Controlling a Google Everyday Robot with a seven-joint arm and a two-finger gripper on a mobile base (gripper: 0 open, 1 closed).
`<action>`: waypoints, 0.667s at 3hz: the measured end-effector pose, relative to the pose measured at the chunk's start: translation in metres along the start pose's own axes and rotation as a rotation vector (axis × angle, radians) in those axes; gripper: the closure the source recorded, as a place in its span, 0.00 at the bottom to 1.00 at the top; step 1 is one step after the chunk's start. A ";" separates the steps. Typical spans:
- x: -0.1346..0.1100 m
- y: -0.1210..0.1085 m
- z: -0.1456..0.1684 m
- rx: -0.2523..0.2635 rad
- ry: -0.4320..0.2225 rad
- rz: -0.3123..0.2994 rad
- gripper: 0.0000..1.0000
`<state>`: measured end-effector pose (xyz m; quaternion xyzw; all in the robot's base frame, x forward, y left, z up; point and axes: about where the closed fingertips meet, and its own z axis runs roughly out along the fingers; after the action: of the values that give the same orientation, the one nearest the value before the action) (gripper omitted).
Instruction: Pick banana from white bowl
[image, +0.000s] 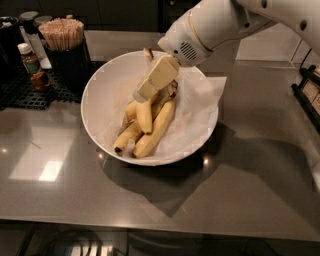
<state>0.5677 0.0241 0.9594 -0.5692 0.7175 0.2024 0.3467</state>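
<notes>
The white bowl (97, 95) sits on the grey counter, lined with crinkled white paper (197, 107). A bunch of yellow bananas (152, 130) lies in its middle, stems pointing to the far rim. My gripper (143, 94) reaches down from the upper right on the white arm (210, 27). Its cream-coloured tip is right over the upper part of the bunch, touching or nearly touching a banana. The bananas' top ends are partly hidden behind it.
A black holder of wooden sticks (62, 37) and small sauce bottles (30, 60) stand on a black mat at the back left. A dark rack (307, 92) is at the right edge. The counter's front edge runs along the bottom.
</notes>
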 end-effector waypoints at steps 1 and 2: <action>0.000 0.002 0.001 -0.008 0.008 -0.005 0.00; 0.012 -0.008 0.003 0.005 0.021 0.044 0.00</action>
<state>0.5750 0.0158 0.9497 -0.5542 0.7341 0.2023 0.3362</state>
